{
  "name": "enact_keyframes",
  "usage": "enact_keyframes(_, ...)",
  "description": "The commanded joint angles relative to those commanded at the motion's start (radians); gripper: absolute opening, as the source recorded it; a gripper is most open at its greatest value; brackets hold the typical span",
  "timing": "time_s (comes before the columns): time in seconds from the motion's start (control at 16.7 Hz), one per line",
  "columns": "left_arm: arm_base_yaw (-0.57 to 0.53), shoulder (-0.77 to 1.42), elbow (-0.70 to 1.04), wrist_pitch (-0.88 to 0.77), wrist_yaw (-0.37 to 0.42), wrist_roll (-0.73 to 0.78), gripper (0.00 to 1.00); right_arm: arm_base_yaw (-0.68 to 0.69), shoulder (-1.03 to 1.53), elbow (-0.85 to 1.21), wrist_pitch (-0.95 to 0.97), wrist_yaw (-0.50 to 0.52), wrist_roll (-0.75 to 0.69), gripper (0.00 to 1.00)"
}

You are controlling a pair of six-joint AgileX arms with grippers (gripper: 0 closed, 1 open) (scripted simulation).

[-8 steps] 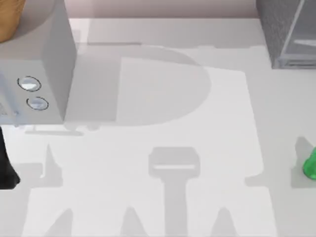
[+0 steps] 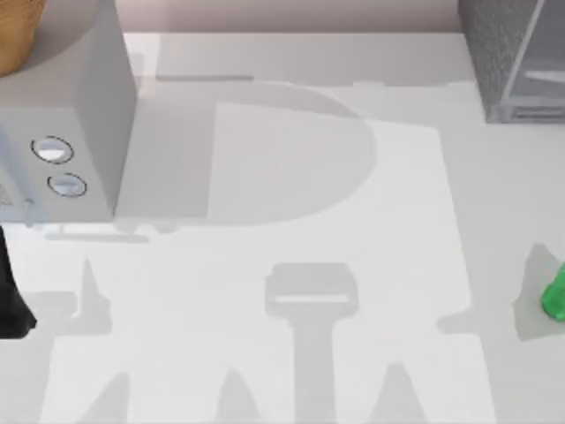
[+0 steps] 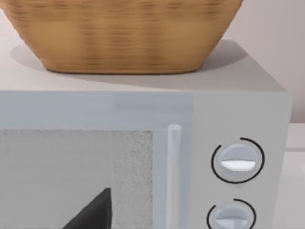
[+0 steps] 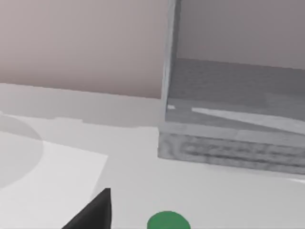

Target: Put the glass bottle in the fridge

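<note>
The glass bottle [image 2: 554,297] is small, bright green and stands at the table's right edge. Its round green top [image 4: 167,222] also shows in the right wrist view, to the right of a dark tip of my right gripper [image 4: 93,214]. The fridge [image 2: 512,62], a dark grey speckled box with a paler see-through door panel [image 4: 228,102], stands at the back right corner, well behind the bottle. A dark tip of my left gripper [image 3: 93,213] faces the front of the light grey box with two dials. Part of my left arm [image 2: 11,300] shows at the table's left edge.
A light grey box with two round dials [image 2: 66,132] stands at the back left, with a wicker basket [image 3: 124,33] on top. The white table [image 2: 291,177] stretches open between the two boxes, crossed by the arms' shadows.
The shadow beside the bottle has crept slightly to the left. The bottle, the fridge and the left arm stay where they were.
</note>
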Motion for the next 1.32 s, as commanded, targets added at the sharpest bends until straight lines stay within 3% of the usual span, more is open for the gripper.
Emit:
enact_keyframes(0.96, 0.000, 0.000, 0.000, 0.000, 0.000, 0.000, 1.00, -0.503, 1.337, 0.107, 0.750, -0.994, -0.465, 1.00)
enact_keyframes(1.32, 0.000, 0.000, 0.000, 0.000, 0.000, 0.000, 1.00, -0.615, 1.643, 0.135, 0.923, -1.227, -0.572, 1.00)
